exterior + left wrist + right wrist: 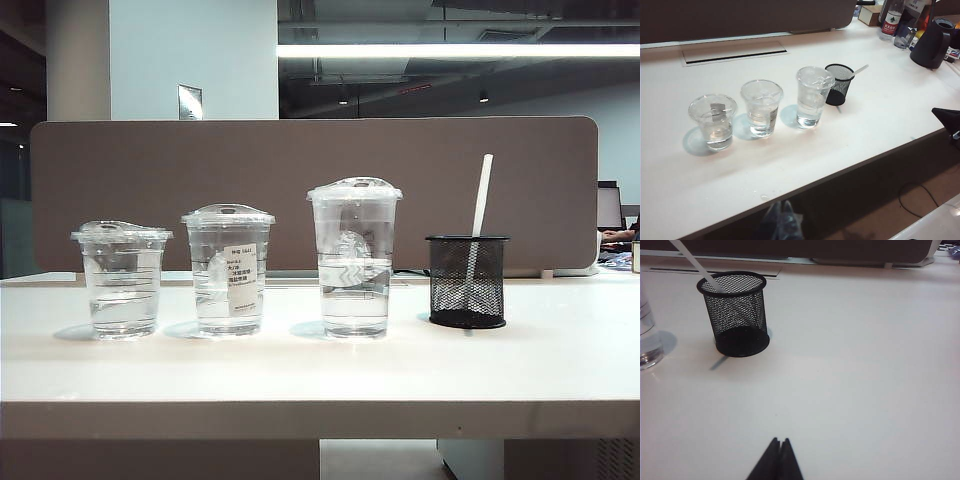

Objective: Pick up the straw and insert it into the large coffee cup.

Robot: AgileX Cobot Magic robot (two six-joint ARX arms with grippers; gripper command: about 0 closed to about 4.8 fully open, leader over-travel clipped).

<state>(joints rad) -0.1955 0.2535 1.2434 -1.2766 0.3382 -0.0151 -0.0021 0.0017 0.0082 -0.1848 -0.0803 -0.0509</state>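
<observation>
While leaning in mesh holder [467,282] right of centre in exterior view, straw [481,206] sticks up, easy to pinch. Large coffee cup [354,257] just left, lidded. Left gripper [781,210] & right gripper [779,446] both clenched, empty, low in frame, well short of the straw.

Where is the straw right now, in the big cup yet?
Not yet. The straw leans inside the black mesh holder, beside the large coffee cup, whose domed lid has nothing poking through.
</observation>
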